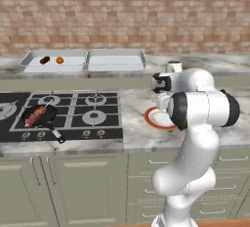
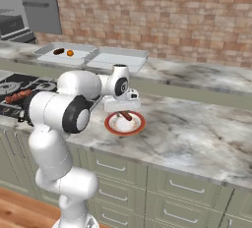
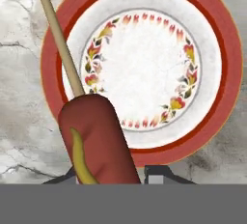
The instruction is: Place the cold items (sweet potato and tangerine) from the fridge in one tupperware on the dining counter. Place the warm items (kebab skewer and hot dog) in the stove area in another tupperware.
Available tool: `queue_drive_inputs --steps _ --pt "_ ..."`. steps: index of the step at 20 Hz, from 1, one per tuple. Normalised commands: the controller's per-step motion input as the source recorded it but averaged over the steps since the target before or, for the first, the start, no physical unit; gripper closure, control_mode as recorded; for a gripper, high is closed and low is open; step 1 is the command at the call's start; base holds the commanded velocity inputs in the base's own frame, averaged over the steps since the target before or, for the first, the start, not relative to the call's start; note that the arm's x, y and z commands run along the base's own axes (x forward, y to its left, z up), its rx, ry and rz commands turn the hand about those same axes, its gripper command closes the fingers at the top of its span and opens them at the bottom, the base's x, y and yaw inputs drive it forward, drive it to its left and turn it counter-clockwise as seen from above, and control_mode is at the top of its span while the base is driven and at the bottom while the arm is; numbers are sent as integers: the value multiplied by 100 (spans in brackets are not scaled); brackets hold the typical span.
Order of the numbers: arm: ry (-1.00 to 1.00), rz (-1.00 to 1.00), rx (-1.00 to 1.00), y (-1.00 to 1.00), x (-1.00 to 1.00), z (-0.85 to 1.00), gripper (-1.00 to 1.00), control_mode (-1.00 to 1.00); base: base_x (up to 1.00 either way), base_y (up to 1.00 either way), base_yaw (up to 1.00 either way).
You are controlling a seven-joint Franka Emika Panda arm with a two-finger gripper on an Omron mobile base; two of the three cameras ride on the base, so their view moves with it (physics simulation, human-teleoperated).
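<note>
The cold half looks done: the sweet potato [image 1: 45,60] and the tangerine [image 1: 59,60] lie together in the left tupperware [image 1: 34,64] on the far table's edge, while the second tupperware [image 1: 116,62] beside it holds nothing yet. The end effector [image 2: 126,116] sits low over the orange-rimmed plate [image 3: 226,73] near the table's front edge, its jaws closed on the hot dog [image 3: 96,141], whose stick [image 3: 58,39] runs up across the plate. The kebab skewer [image 1: 35,116] still waits in the pan [image 1: 46,121] on the stove [image 1: 93,118]; the fingertips are mostly hidden behind the sausage, so the exact contact is hard to judge.
</note>
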Motion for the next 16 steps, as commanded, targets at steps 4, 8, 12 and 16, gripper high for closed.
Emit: queue_drive_inputs --steps 4,8,12,16 --pt "0 0 -1 38 -100 79 100 -100 0 0 0" --pt "-2 0 0 42 -100 65 100 -100 0 0 0" --pt "-2 0 0 32 -100 52 100 -100 0 0 0" --pt "-12 1 2 22 -100 24 100 -100 0 0 0"
